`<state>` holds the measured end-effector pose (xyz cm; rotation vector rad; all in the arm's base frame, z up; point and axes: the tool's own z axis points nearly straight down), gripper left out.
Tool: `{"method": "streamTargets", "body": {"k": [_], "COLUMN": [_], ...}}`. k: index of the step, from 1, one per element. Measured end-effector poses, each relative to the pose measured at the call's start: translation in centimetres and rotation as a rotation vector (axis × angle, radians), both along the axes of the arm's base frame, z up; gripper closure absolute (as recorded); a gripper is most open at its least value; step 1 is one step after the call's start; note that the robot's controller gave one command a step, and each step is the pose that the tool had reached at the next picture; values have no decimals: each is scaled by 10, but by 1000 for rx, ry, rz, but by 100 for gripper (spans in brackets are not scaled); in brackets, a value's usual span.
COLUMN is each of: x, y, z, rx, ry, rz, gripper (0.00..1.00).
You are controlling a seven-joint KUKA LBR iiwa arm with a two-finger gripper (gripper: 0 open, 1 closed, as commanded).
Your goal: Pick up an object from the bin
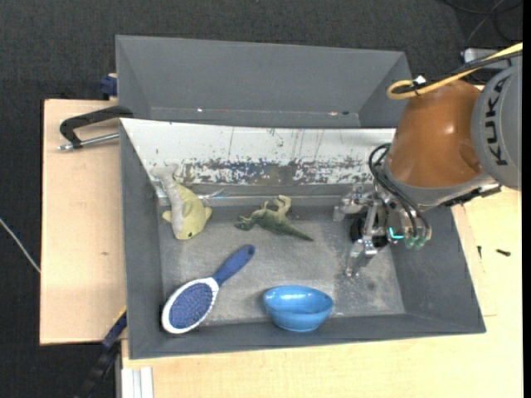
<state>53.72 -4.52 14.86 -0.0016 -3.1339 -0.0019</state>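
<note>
My gripper [356, 267] is low over the grey floor in the right part of the bin. No loose thing lies directly under it. Nearest to it is a blue bowl [299, 308], to its lower left by the front wall. A green toy lizard [273, 216] lies to its left, near the back wall. The gripper touches neither of them.
A hairbrush [205, 292] with a blue handle and a white-rimmed blue head lies at the front left. A pale yellow soft toy [187, 215] sits in the back left corner. The arm's orange cover hangs over the bin's right rim.
</note>
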Motion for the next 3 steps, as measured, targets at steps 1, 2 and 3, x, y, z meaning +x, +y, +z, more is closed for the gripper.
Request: {"method": "streamTargets", "body": {"k": [1,2,3], "x": [51,51,40], "y": [50,49,42], "z": [-78,-74,23], "rx": [0,0,0], "ry": [-18,-15,-21], "rz": [25,22,-16], "gripper": [0,100,100]}}
